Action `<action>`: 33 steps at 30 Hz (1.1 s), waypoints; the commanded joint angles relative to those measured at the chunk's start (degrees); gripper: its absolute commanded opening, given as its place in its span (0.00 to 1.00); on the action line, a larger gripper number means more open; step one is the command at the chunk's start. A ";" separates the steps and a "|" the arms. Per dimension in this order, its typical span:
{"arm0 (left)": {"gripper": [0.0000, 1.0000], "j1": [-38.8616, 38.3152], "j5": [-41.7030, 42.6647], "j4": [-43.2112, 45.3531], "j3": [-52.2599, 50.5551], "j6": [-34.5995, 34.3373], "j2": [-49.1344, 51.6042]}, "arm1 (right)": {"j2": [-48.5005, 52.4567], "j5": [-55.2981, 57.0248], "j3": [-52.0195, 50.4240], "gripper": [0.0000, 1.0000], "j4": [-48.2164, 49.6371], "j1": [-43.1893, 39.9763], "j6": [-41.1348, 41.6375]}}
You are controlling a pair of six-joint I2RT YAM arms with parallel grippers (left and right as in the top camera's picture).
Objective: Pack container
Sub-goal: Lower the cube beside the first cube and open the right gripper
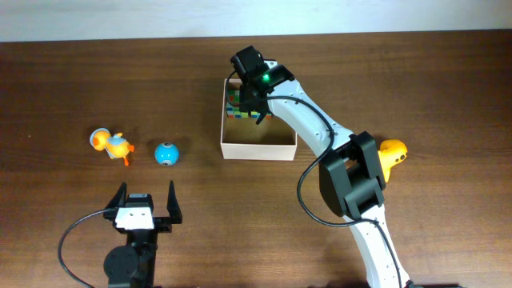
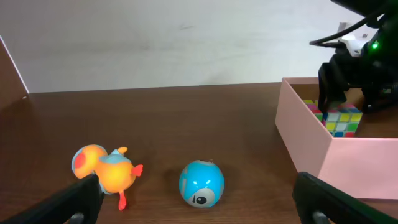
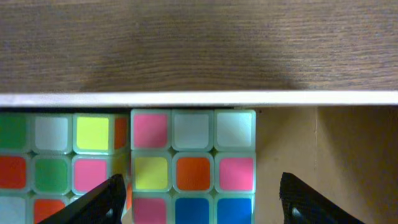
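Note:
The container (image 1: 258,150) is a square shallow box with cream walls and a tan inside, at mid table. Two colour cubes (image 1: 237,105) lie side by side in its far left corner. My right gripper (image 1: 254,100) hangs over them, open; in the right wrist view its fingers (image 3: 199,202) straddle the right cube (image 3: 193,165), with the left cube (image 3: 59,162) beside it, against the container's wall (image 3: 199,99). My left gripper (image 1: 146,210) is open and empty near the front edge. An orange duck (image 1: 110,145) and a blue ball (image 1: 166,152) lie left of the container.
A yellow-orange toy (image 1: 392,154) lies right of my right arm. In the left wrist view the duck (image 2: 106,169) and ball (image 2: 201,183) lie ahead of my open fingers (image 2: 200,214), the container's wall (image 2: 348,162) to the right.

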 commanded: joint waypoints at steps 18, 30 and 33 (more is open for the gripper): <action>0.99 -0.24 -0.17 -0.02 -0.42 0.87 -0.55 | -9.62 1.03 -0.17 0.67 -3.45 -0.35 -3.58; 0.99 -0.24 -0.17 -0.02 -0.42 0.87 -0.55 | -6.45 3.80 -0.85 0.34 -5.35 -3.06 -3.52; 0.99 -0.24 -0.17 -0.02 -0.42 0.87 -0.55 | -6.01 3.78 -0.87 0.31 -5.40 -3.91 -3.54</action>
